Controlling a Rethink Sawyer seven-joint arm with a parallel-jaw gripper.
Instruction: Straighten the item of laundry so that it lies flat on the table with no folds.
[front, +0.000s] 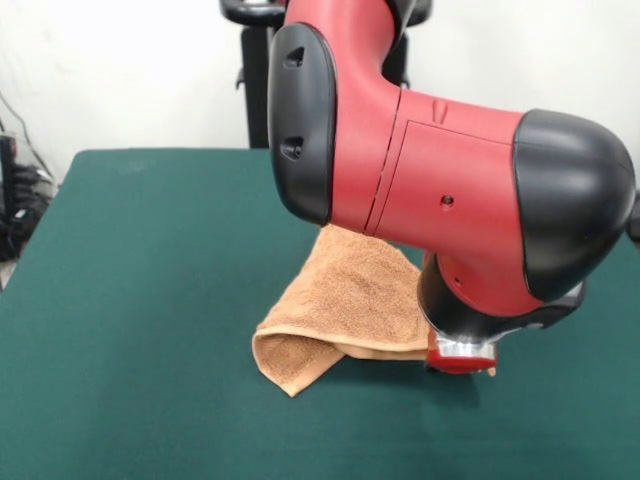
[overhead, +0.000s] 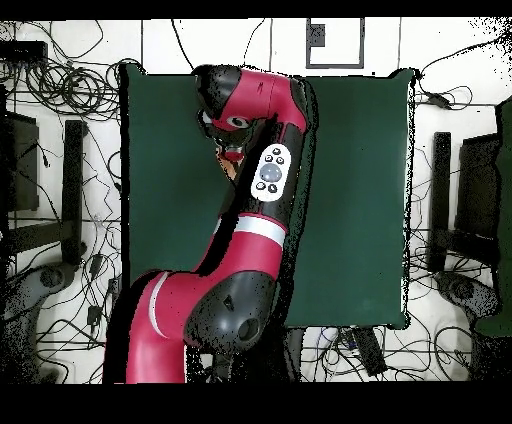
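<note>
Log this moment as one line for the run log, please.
arm: low over towel's edge | gripper: fingers hidden | towel: folded over, near corner doubled under | table: green top | task: not flat yet

We see a small orange-tan terry-cloth towel (front: 350, 300) with a rough, looped, matt pile. It lies on the large table's dark green felt-like cloth top (front: 130, 300), also matt and faintly fuzzy. The red and black robot arm (front: 450, 190) has smooth, glossy plastic shells; a shiny metal ring (front: 462, 348) shows at its wrist.
</note>
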